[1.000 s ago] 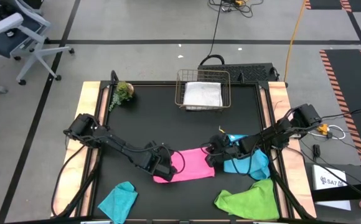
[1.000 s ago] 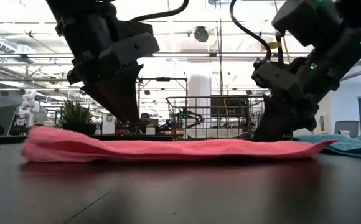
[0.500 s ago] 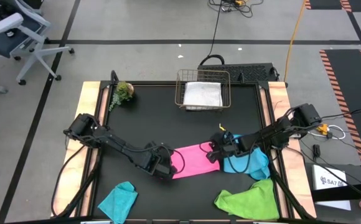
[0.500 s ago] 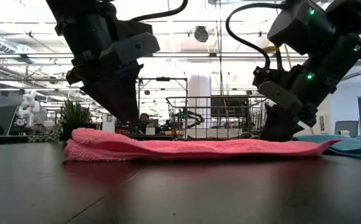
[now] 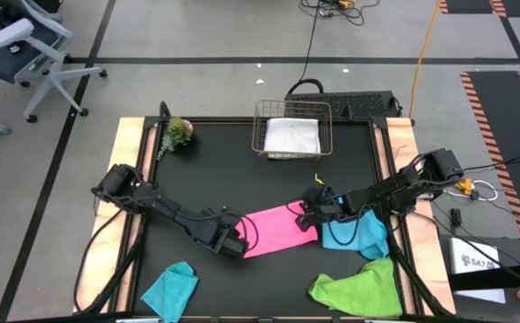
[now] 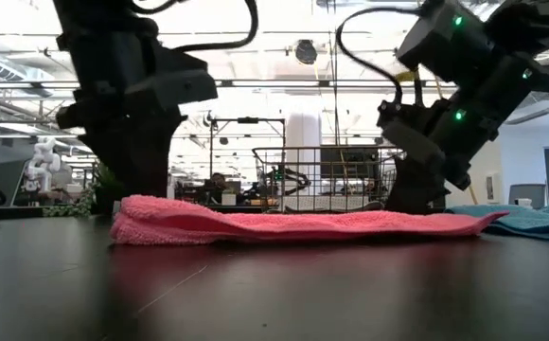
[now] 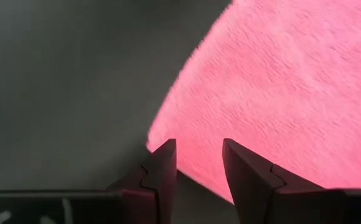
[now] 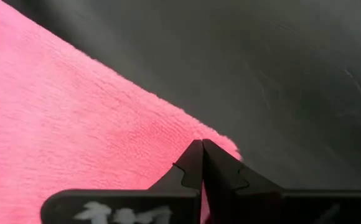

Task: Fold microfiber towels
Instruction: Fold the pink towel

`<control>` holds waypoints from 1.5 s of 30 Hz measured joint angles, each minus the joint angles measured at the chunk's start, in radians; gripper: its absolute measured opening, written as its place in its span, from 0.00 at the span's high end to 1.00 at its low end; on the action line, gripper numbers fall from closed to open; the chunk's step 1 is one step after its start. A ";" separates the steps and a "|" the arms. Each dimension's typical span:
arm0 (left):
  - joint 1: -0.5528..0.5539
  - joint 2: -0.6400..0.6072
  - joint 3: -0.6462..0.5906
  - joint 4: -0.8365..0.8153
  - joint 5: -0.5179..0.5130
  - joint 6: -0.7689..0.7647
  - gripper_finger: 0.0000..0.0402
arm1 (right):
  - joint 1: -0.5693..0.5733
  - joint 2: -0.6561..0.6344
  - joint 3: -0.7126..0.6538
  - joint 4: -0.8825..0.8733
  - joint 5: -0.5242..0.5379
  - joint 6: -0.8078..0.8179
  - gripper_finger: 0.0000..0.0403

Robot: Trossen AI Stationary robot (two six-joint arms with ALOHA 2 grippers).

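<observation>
So the black table (image 5: 197, 170) takes up most of the overhead shot, with a wire basket (image 5: 292, 131) at the far edge that has the white towel (image 5: 292, 136) folded inside it, and a small green plant (image 5: 177, 133) off at the far left corner. Along the near edge sit the lime green towel (image 5: 357, 289) on the right and the teal towel (image 5: 172, 285) on the left, both crumpled and well apart from the action. The sky blue towel (image 5: 360, 235) lies bunched just beside the right end of the hot pink towel (image 5: 276, 231), which is the one being worked on, lying mid-table as a flat strip. Its long axis runs left-right, tilted a bit, and each arm has one short end. The left gripper (image 7: 199, 165) is down at the left end with its fingers standing apart, the pink edge right in front of them and showing in the gap, not pinched as far as I can see. The right gripper (image 8: 202, 163) is fully closed with its tips on the corner at the right end; whether it's really nipping cloth I can't tell. My guess is whichever way the fold goes next, it crosses that long axis.
</observation>
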 joint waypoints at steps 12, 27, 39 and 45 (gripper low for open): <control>0.021 0.021 0.000 -0.021 -0.025 -0.030 0.67 | 0.086 -0.225 0.002 0.298 0.115 -0.206 1.00; 0.136 0.093 0.000 -0.011 -0.057 0.210 0.67 | 0.092 -0.283 0.002 0.304 0.161 -0.262 1.00; 0.237 0.071 -0.002 -0.017 -0.045 0.382 0.67 | 0.092 -0.284 0.002 0.141 0.154 -0.191 1.00; 0.220 -0.009 -0.002 -0.036 -0.041 0.392 0.67 | 0.088 -0.290 0.002 0.142 0.103 -0.163 1.00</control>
